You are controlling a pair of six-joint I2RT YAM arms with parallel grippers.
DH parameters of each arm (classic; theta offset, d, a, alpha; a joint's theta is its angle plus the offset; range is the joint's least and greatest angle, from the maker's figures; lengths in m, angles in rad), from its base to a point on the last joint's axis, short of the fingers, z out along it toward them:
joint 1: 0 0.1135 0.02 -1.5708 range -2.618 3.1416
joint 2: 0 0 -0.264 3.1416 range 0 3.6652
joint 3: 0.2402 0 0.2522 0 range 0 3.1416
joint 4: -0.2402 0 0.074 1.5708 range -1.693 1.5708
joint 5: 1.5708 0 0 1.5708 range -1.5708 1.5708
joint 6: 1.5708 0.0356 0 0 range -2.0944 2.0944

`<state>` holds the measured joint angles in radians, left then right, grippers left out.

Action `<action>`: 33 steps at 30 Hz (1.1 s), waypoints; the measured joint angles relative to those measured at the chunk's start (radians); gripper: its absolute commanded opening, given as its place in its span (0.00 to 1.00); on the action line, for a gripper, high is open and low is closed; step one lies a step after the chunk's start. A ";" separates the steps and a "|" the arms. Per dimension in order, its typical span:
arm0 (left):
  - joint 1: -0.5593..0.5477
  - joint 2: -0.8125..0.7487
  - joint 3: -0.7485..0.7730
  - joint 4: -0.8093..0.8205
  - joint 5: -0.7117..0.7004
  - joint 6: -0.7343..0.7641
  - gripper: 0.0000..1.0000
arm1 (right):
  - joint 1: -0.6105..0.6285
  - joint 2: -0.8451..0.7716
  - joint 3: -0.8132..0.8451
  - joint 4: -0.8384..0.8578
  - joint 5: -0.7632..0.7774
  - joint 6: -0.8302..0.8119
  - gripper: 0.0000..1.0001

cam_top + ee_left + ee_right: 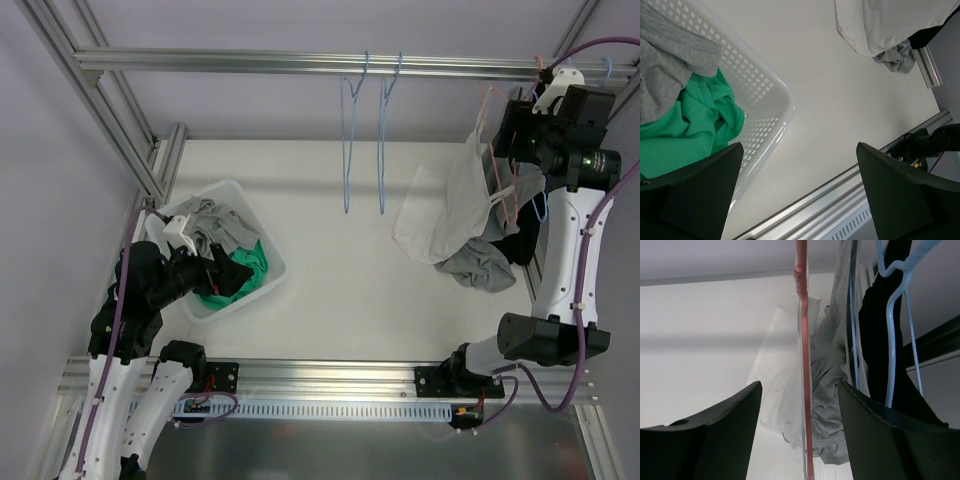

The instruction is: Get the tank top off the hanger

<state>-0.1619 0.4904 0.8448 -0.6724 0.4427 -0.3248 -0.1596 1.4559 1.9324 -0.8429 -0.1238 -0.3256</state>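
The white tank top [445, 215] hangs from a pink hanger [497, 170] on the rail at the far right, and its lower part rests on the table. My right gripper [508, 130] is raised beside the hanger and open. In the right wrist view the pink hanger [802, 340] runs between the open jaws of the right gripper [800, 386] without being clamped, with the tank top [782, 385] below. My left gripper [235, 275] is open and empty over the basket's near edge, and its wrist view [799, 147] shows bare table between the jaws.
A white basket [270, 262] at the left holds grey and green clothes [695, 120]. Two empty blue hangers [347, 140] hang from the rail's middle. A grey garment [480, 265], a black garment [875, 340] and a blue hanger [892, 340] sit right of the tank top.
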 measured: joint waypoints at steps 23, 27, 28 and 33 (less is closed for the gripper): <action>0.000 0.032 0.025 -0.010 0.038 0.004 0.99 | 0.000 -0.093 -0.192 0.211 -0.189 0.130 0.00; 0.000 0.078 0.115 -0.005 0.074 0.004 0.99 | 0.000 -0.166 -0.213 0.246 -0.242 0.154 0.00; 0.000 0.086 0.135 0.000 0.083 0.003 0.99 | 0.000 -0.183 -0.216 0.255 -0.251 0.158 0.00; 0.000 0.178 0.291 0.032 0.198 -0.002 0.99 | 0.000 -0.286 -0.290 0.275 -0.274 0.163 0.00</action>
<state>-0.1623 0.6682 1.1355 -0.6407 0.6411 -0.3267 -0.1600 1.1698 1.6421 -0.5674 -0.3977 -0.1627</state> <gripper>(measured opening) 0.986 0.042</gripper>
